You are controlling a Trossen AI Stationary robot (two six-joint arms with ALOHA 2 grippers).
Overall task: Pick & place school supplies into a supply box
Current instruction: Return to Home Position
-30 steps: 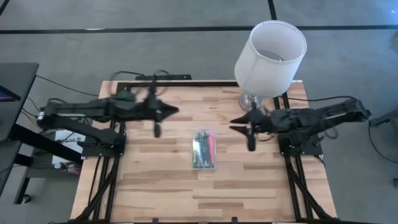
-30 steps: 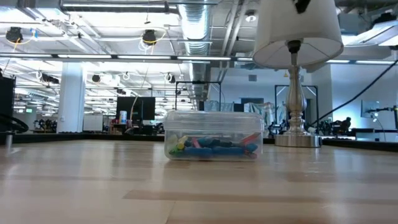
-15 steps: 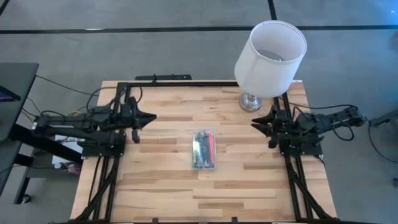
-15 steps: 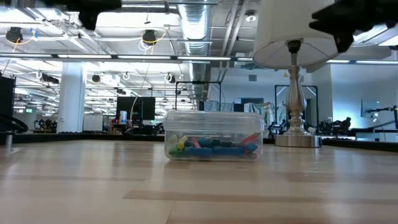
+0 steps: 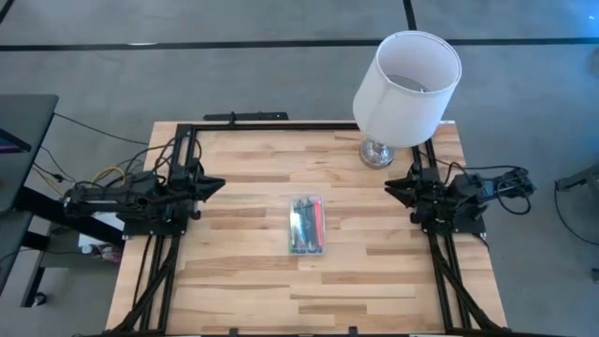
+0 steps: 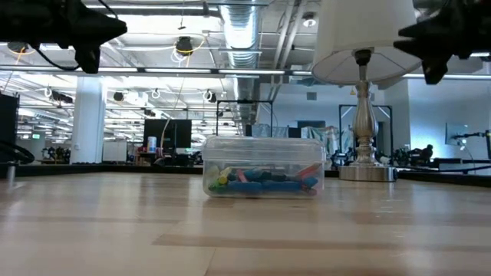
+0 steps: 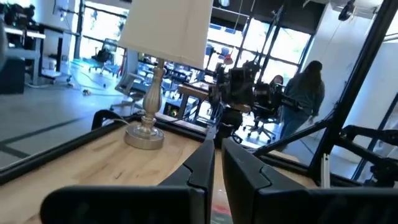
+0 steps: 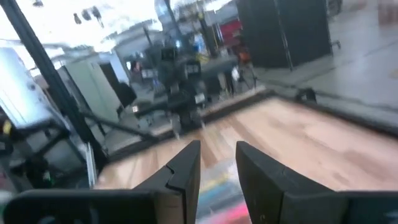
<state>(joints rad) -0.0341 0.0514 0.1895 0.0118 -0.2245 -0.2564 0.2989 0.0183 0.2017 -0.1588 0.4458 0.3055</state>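
– High view first: how many boxes do you count?
– One supply box [image 5: 307, 227], clear plastic. It lies lengthwise near the middle of the table [image 5: 243, 281], and the low view shows its lid on.
– And what's in it?
– The school supplies [image 6: 261, 181], all inside. From above I see green, dark and pink strips side by side. From table height I see blue, yellow, green and a bit of red (they're packed too tight for me to count them singly).
– Any brand or label?
– If there is lettering, it is too small to read in any view.
– How many arms?
– Two. Over the table's left edge sits the left gripper [image 5: 217, 184], pointing inward. Over the right edge sits the right gripper [image 5: 388, 185], pointing inward too. Both are well apart from the box.
– Holding anything?
– Nothing. In the left wrist view that gripper's fingers [image 7: 200, 168] are nearly together, with only a thin slit between them. In the right wrist view the other pair stands a little apart, with nothing in the gap.
– Anything else?
– One lamp [image 5: 407, 75], white shade, its silver foot on the far right corner of the table, near the right gripper. And one person [image 7: 305, 93] standing in the room beyond the table, seen in the left wrist view.
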